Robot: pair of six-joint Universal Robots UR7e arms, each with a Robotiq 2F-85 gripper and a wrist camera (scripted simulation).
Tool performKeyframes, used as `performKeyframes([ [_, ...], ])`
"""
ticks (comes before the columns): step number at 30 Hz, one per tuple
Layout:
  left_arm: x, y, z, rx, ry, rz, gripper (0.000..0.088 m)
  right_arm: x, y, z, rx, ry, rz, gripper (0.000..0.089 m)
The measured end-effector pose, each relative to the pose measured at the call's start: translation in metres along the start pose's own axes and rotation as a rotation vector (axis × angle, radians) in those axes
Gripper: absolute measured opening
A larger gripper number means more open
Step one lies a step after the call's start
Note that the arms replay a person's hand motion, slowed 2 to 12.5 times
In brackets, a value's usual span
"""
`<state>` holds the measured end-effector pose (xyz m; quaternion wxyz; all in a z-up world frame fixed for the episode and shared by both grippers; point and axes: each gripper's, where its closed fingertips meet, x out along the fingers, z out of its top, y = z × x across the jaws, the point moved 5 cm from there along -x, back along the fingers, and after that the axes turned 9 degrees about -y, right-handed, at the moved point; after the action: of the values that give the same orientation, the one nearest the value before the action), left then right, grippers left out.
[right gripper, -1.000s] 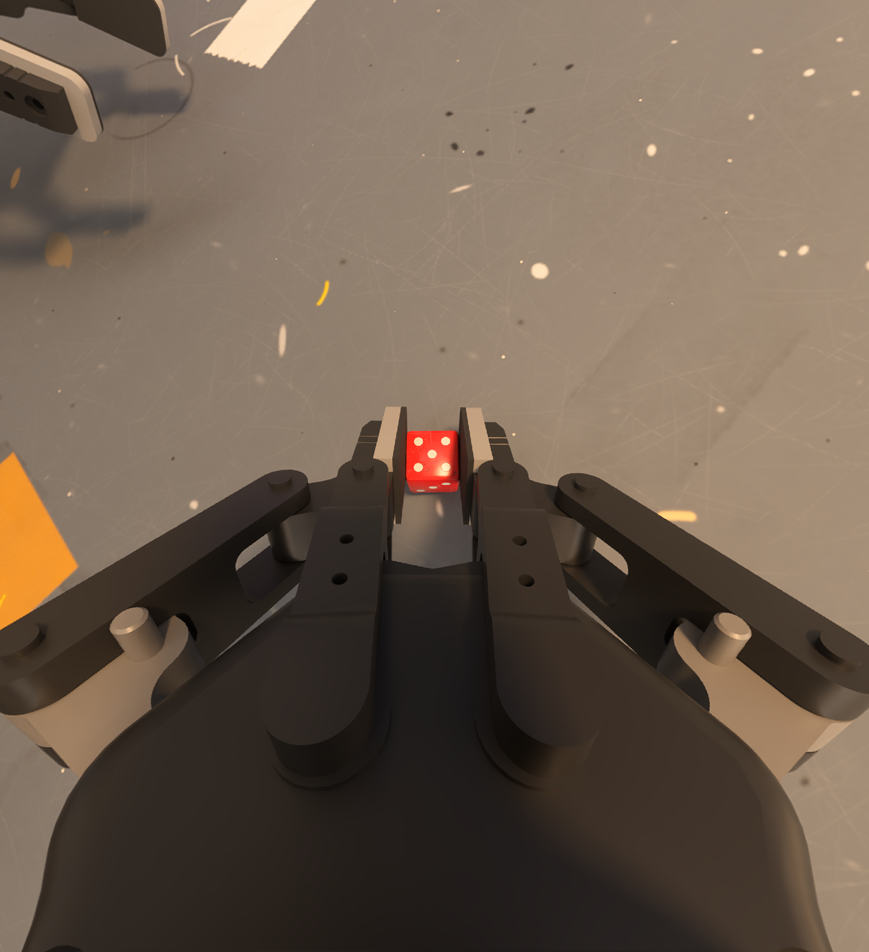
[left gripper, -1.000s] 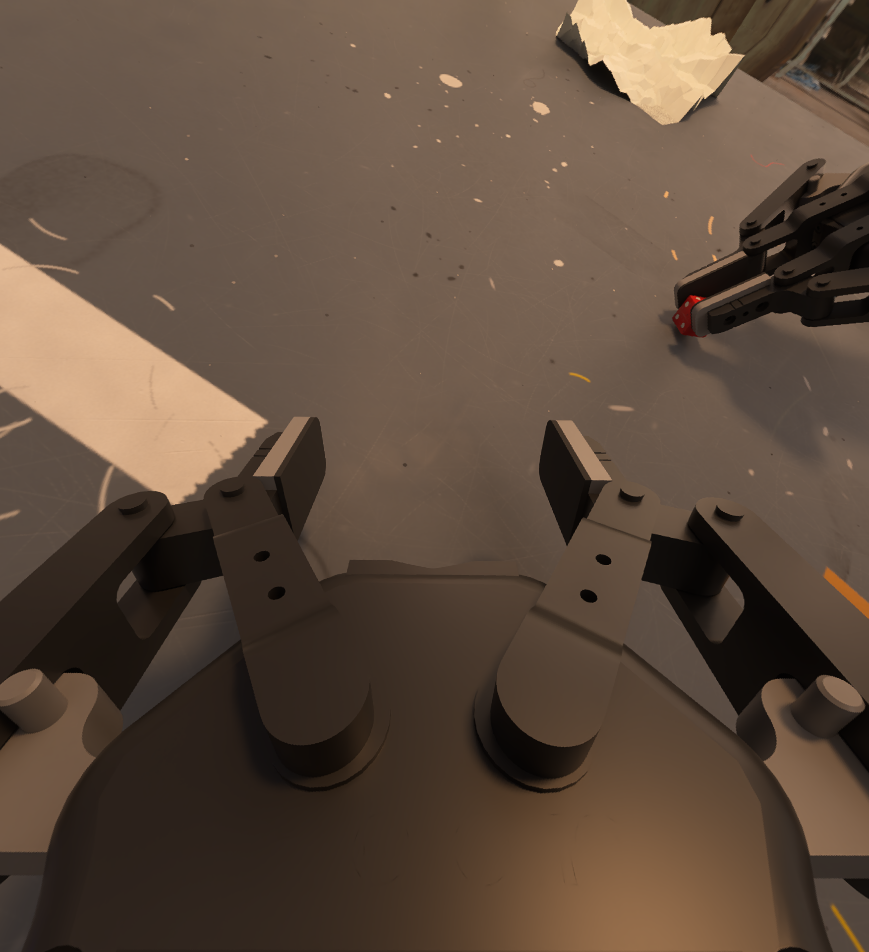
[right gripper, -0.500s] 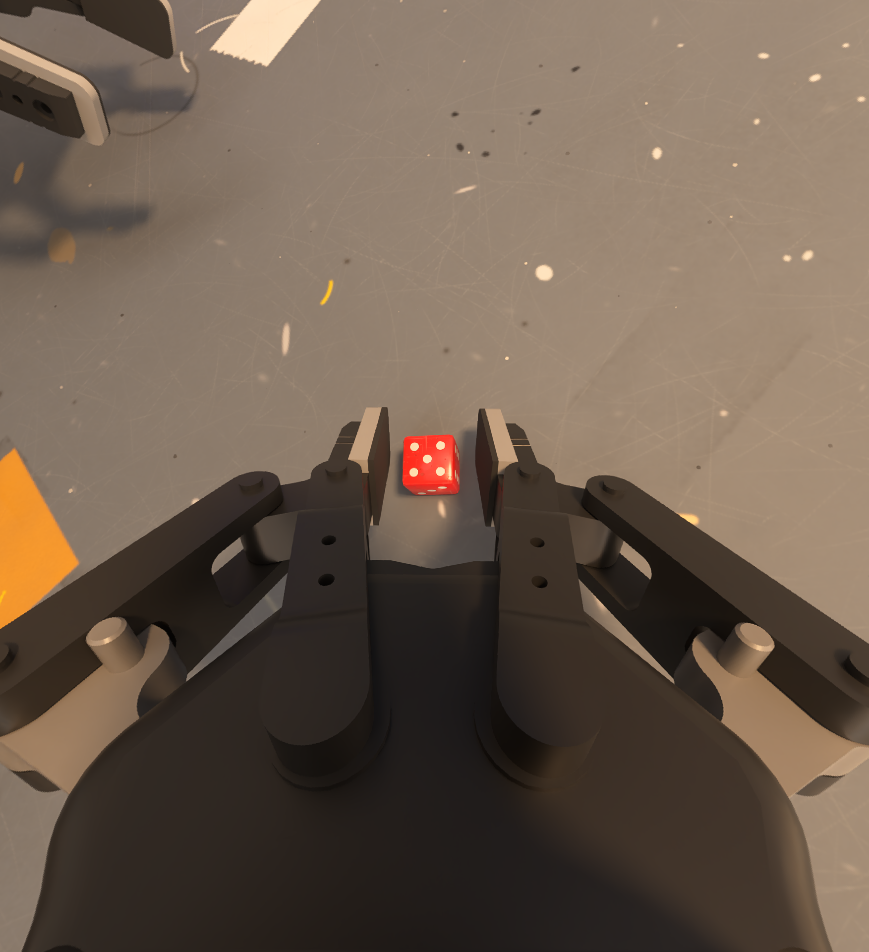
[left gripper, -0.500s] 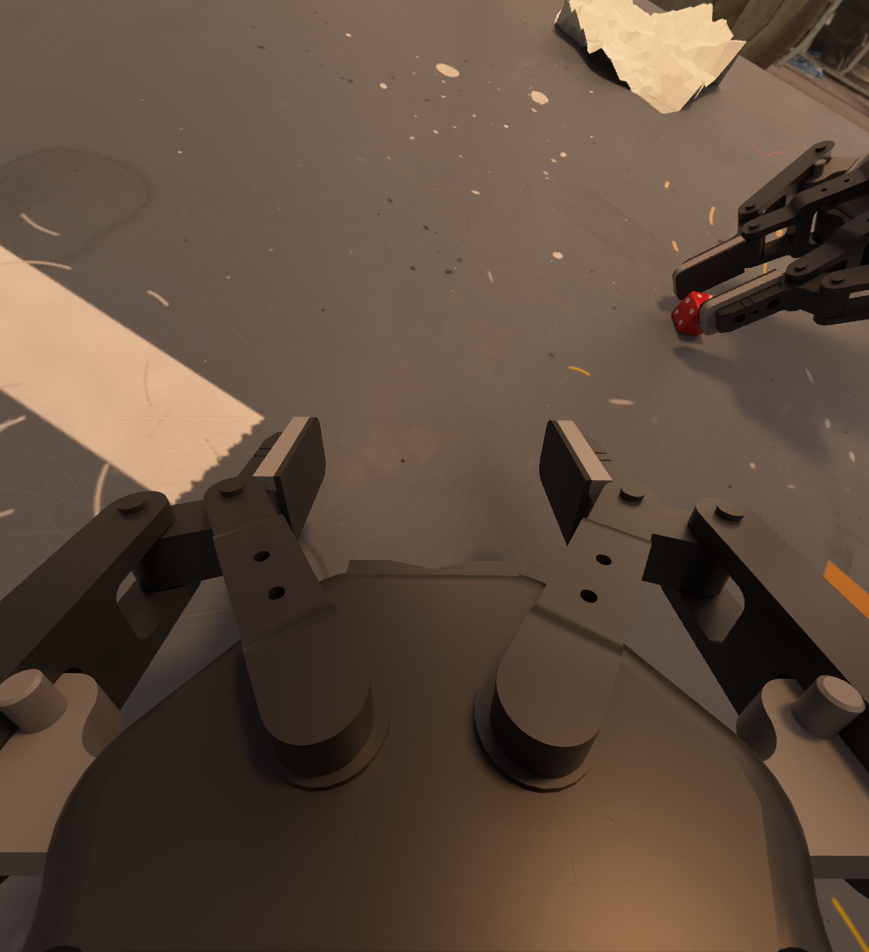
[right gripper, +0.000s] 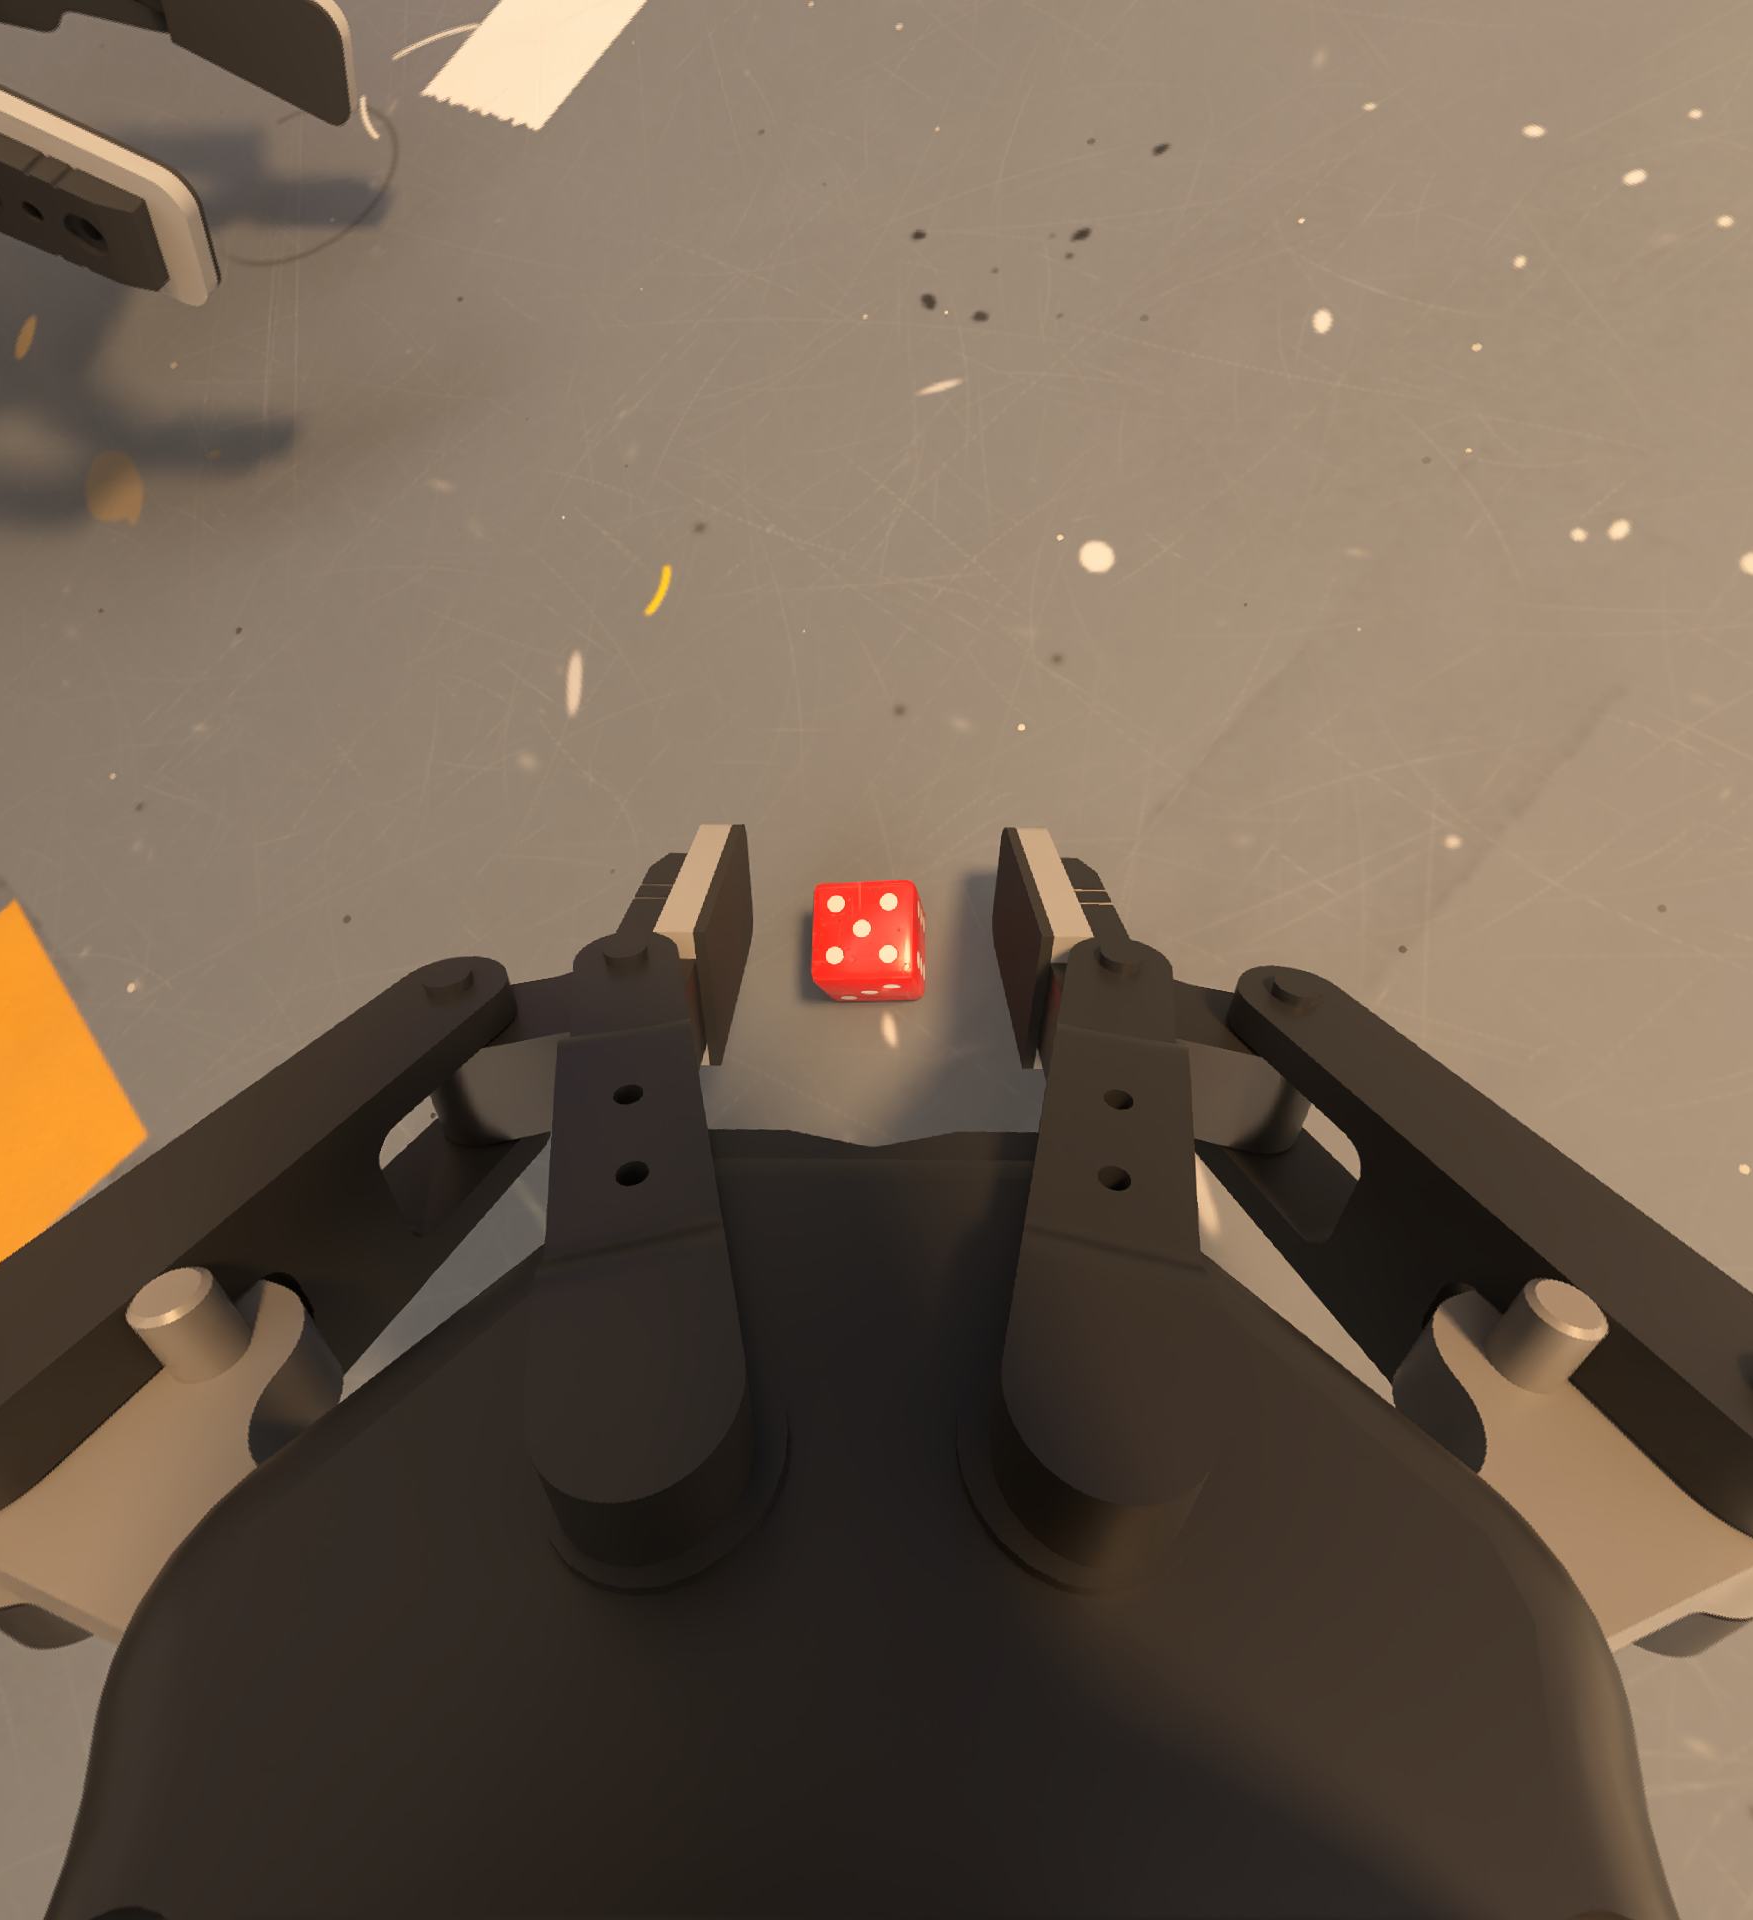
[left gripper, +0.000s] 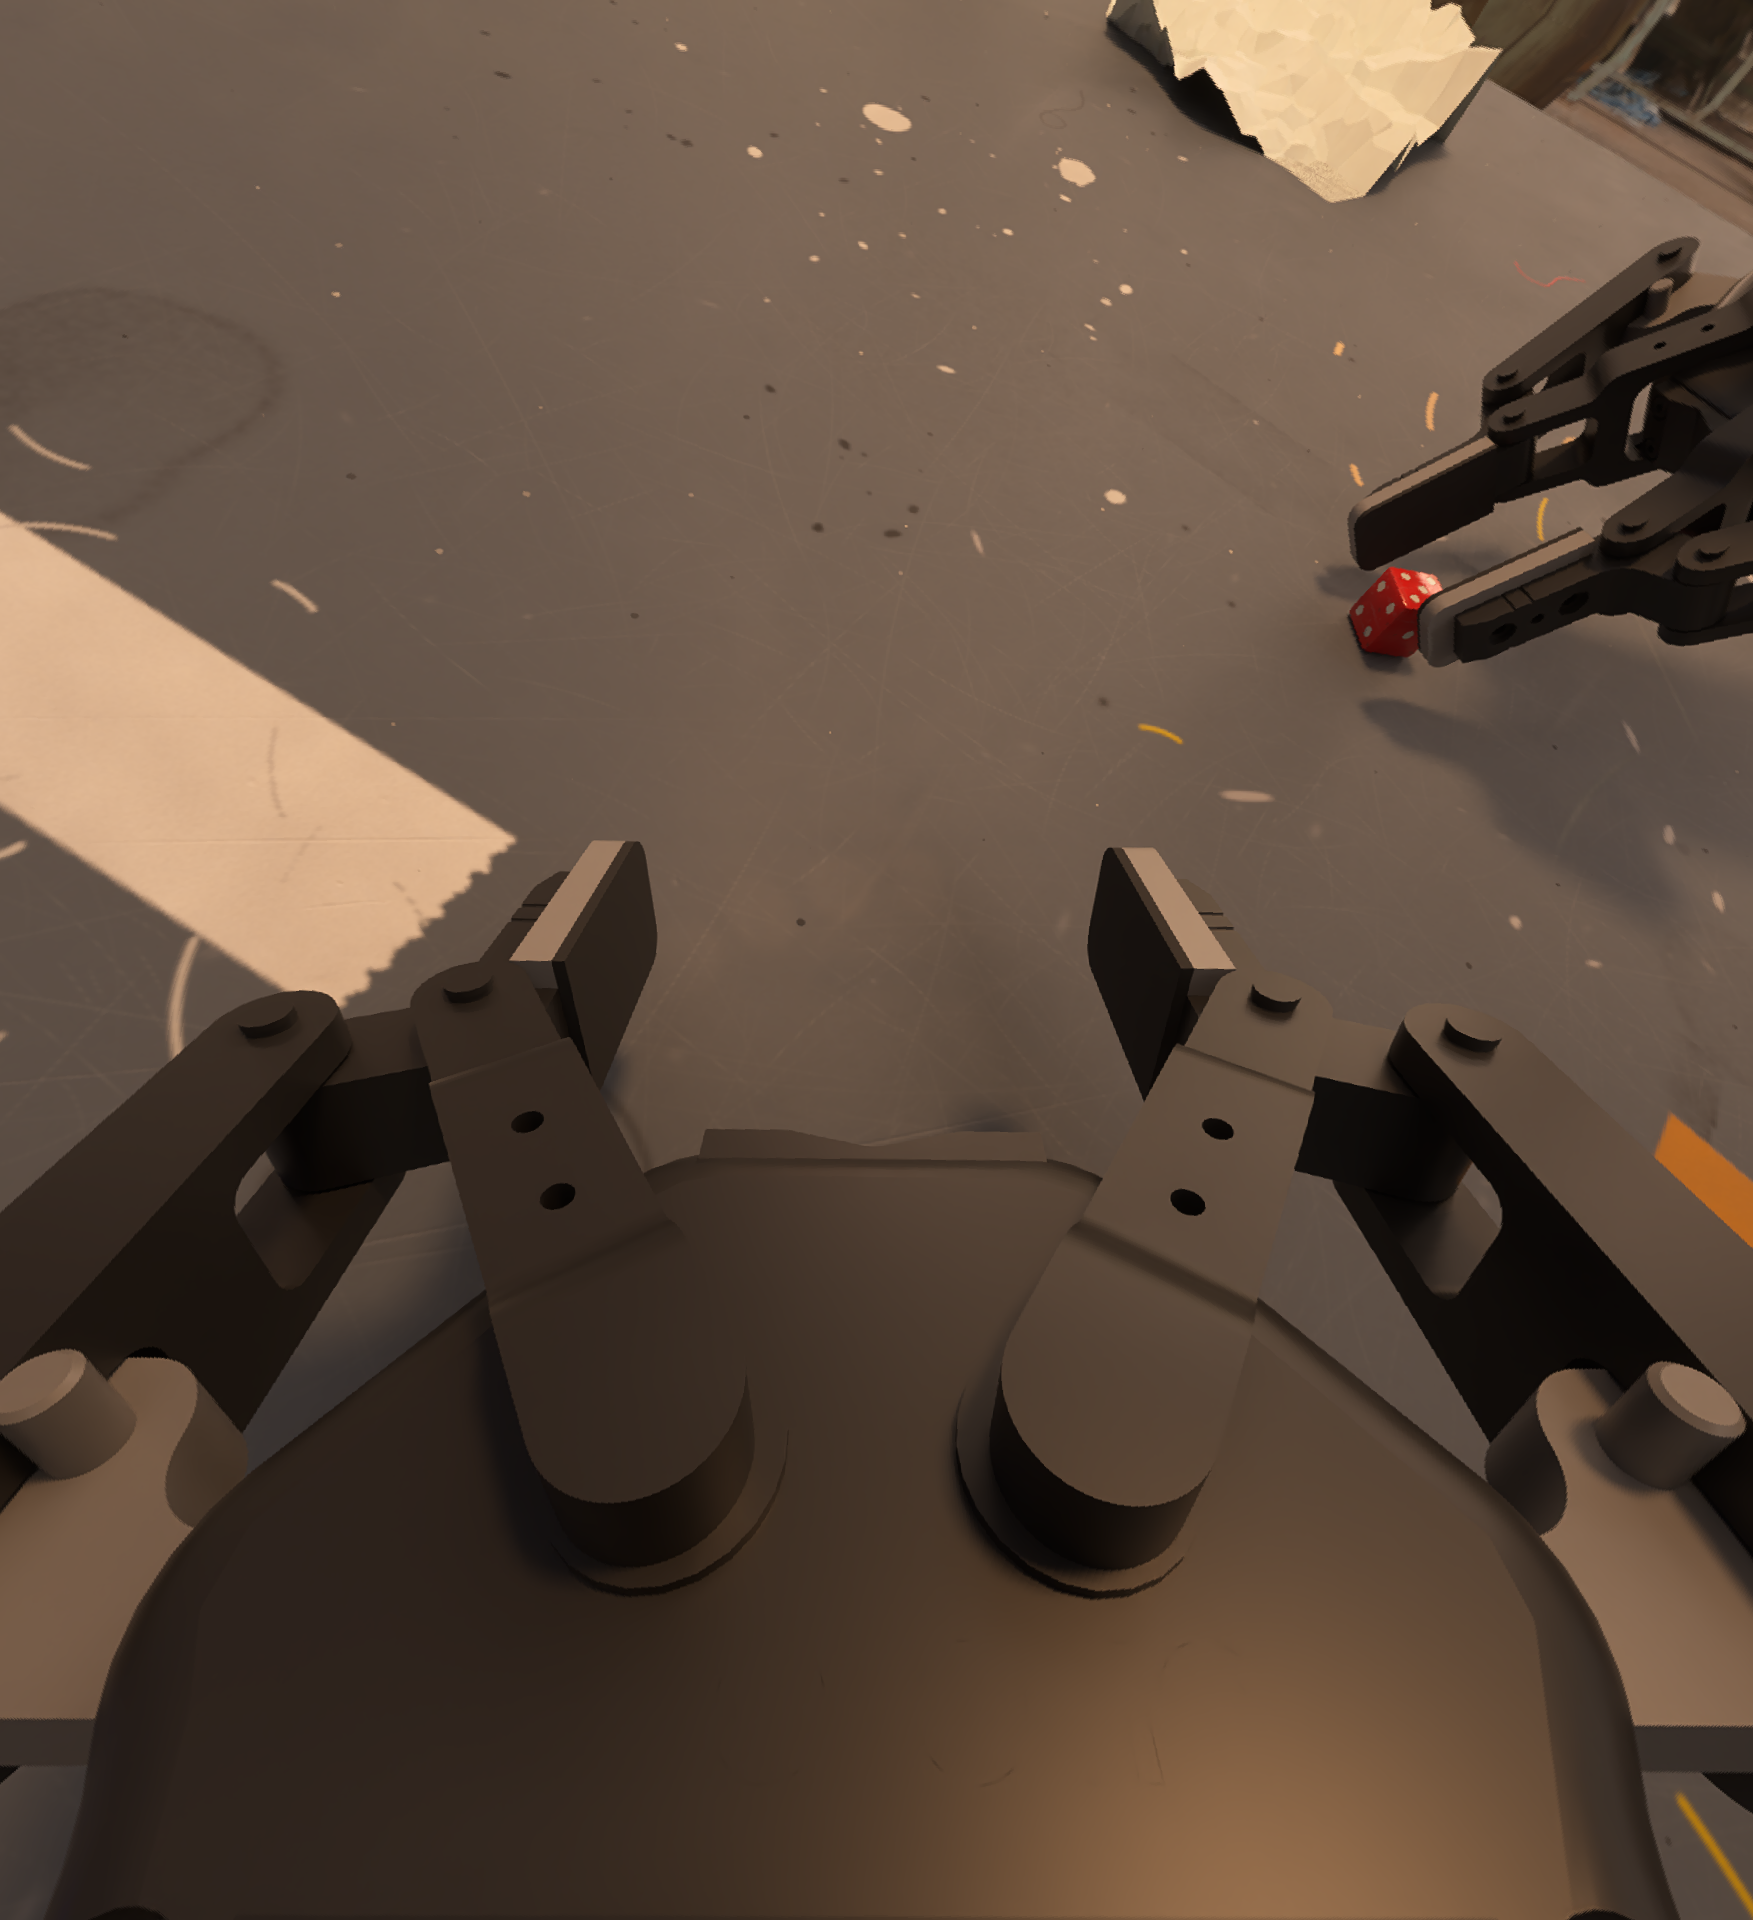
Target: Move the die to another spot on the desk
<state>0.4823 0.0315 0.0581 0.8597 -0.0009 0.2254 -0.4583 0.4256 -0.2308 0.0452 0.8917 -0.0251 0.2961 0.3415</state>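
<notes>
Red die (left gripper: 1389, 613) lies on the desk (left gripper: 851, 520), far right of the left pincer (left gripper: 872, 935); the right pincer (left gripper: 1397, 592) has let go of it since a second ago. Left pincer is spread wide and holds nothing; white tape (left gripper: 176, 748) is to its left, crumpled paper (left gripper: 1319, 83) far ahead.

From the right wrist, the die (right gripper: 867, 940) sits between the spread fingers (right gripper: 721, 925) of the right pincer (right gripper: 872, 935), apart from both. Orange patch (right gripper: 10, 1081) is to the left.

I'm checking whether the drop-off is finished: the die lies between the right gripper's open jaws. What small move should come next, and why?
Probably a short straight lift of the right gripper. The die sits flat on the desk, with a gap to each of the jaws, so nothing grips it. Rising straight up should clear it without nudging it sideways.
</notes>
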Motion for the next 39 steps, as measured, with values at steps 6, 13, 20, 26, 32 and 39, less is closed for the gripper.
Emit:
performKeyframes([
  [6,0.0005,-0.0012,-0.0006,0.005,0.005,-0.004,0.0735,0.0,0.0,0.0004,-0.008,-0.001,-0.005,0.0446],
  [13,0.0011,-0.0026,-0.001,0.011,0.009,-0.009,0.0739,-0.0001,0.0002,0.0011,-0.019,-0.003,-0.009,0.0456],
  [20,0.0018,-0.0039,-0.0013,0.017,0.012,-0.012,0.0748,-0.0003,0.0006,0.0018,-0.032,-0.006,-0.013,0.0458],
  [26,0.0023,-0.0046,-0.0013,0.022,0.013,-0.011,0.0764,-0.0005,0.0009,0.0025,-0.043,-0.009,-0.017,0.046],
  [32,0.0028,-0.0053,-0.0013,0.028,0.014,-0.009,0.0774,-0.0007,0.0011,0.0031,-0.053,-0.012,-0.022,0.0461],
  [39,0.0033,-0.0059,-0.0015,0.033,0.016,-0.007,0.0774,-0.001,0.0013,0.0038,-0.064,-0.014,-0.029,0.0461],
])
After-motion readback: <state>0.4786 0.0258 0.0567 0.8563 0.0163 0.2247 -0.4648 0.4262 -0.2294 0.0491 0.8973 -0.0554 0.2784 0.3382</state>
